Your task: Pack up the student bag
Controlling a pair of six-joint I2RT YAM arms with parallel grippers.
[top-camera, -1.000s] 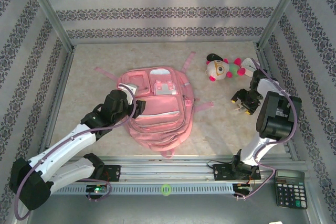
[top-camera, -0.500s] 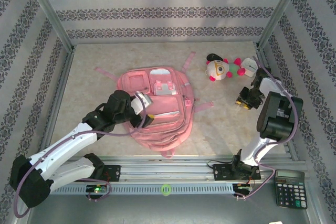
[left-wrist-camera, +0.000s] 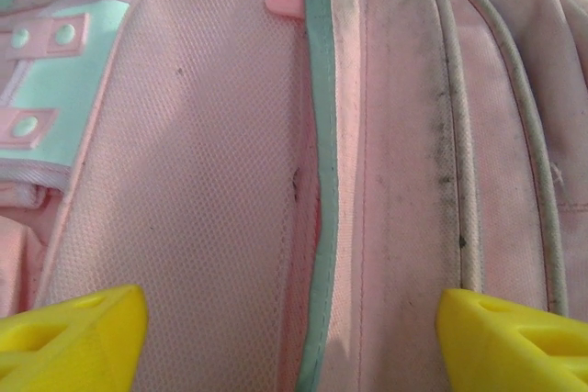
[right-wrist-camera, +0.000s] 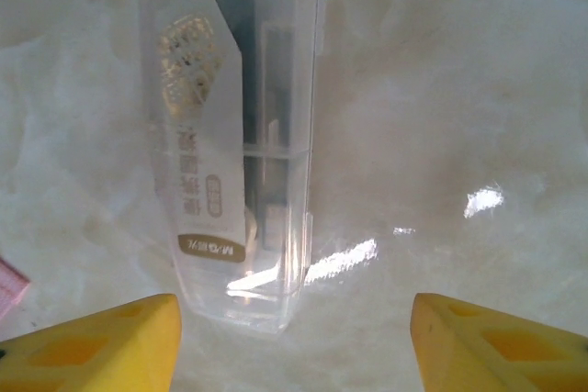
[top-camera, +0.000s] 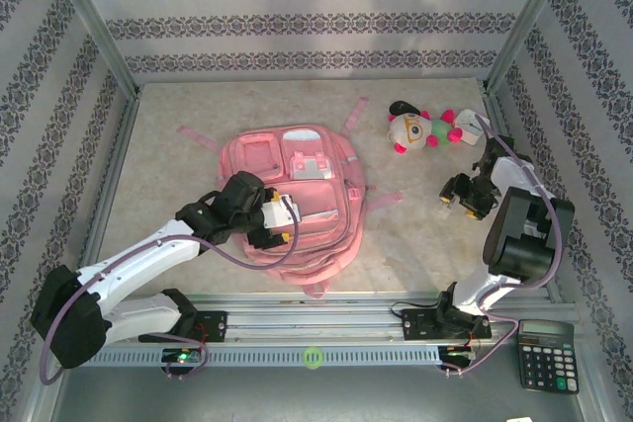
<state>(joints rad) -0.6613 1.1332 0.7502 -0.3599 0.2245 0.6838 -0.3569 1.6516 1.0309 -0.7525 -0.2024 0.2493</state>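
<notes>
Student bag (top-camera: 321,236): lying flat at the middle of the table (top-camera: 198,106), front pockets facing up, straps trailing toward the far edge.
Left gripper (top-camera: 280,216): hovering close over the bag's front panel, jaws standing wide apart, gripping nothing.
Seam (left-wrist-camera: 322,181): running straight away from the left wrist camera, passing between the two yellow fingertips (left-wrist-camera: 73,337), grey-trimmed.
Right gripper (top-camera: 463,195): hanging low near the table's right edge, jaws spread, holding nothing.
Clear plastic case (right-wrist-camera: 243,135): lying flat on the tabletop just ahead of the right gripper's fingers, sitting off-centre between them; holding a dark tool, too blurred for naming.
Key relation: long axis pointing away from the right gripper, narrow width lying across the jaw line; probably calling for a short advance and a small sideways correction before pinching.
Nearer arm: right for the case, left for the bag.
Surface: pale, marbled, glossy, throwing glare; likely letting the smooth case slide.
Room: plush toy (top-camera: 420,128) resting toward the far right corner, well apart from the bag; calculator (top-camera: 547,353) lying beyond the near right corner.
</notes>
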